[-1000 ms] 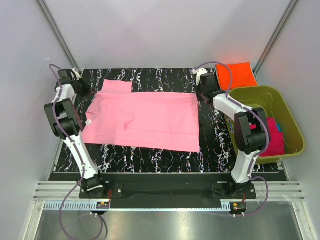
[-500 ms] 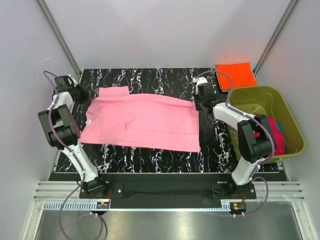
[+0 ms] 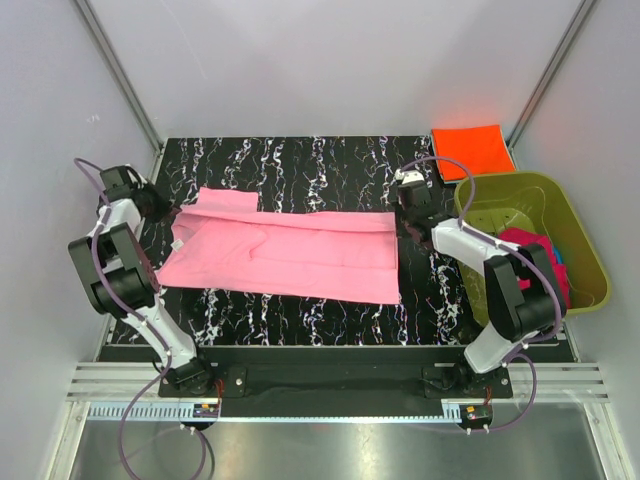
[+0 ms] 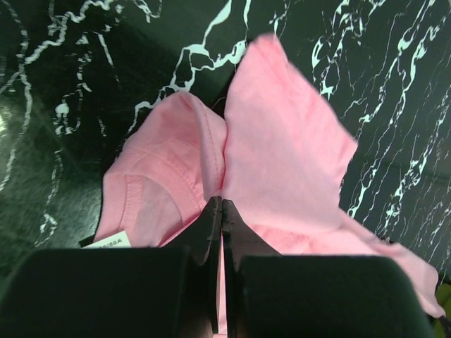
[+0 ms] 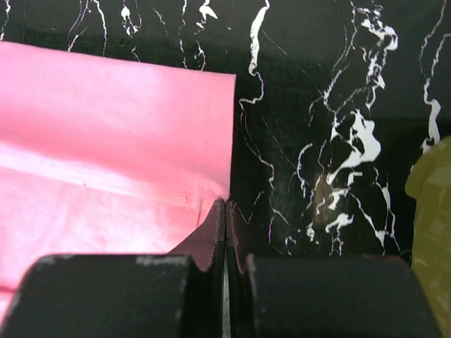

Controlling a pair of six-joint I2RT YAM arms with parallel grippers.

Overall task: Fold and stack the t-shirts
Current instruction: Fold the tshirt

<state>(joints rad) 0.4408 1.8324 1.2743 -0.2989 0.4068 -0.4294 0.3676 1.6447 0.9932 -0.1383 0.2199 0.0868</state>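
Evidently one is done: the bright orange folded fabric t-shirt [image 3: 472,150] lies at the far right corner of the black marbled table [image 3: 300,160]. The light pink t-shirt [image 3: 290,250] lies mid-table, half-folded, its far edge pinched by the left claw [image 4: 222,205] and the right claw [image 5: 225,205]. A magenta t-shirt [image 3: 525,240] and a blue t-shirt [image 3: 558,258] wait in the olive-green plastic tub [image 3: 520,180].

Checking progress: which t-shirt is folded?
The orange t-shirt, a square in the far right corner; the pink one lies spread, the magenta one in the tub.
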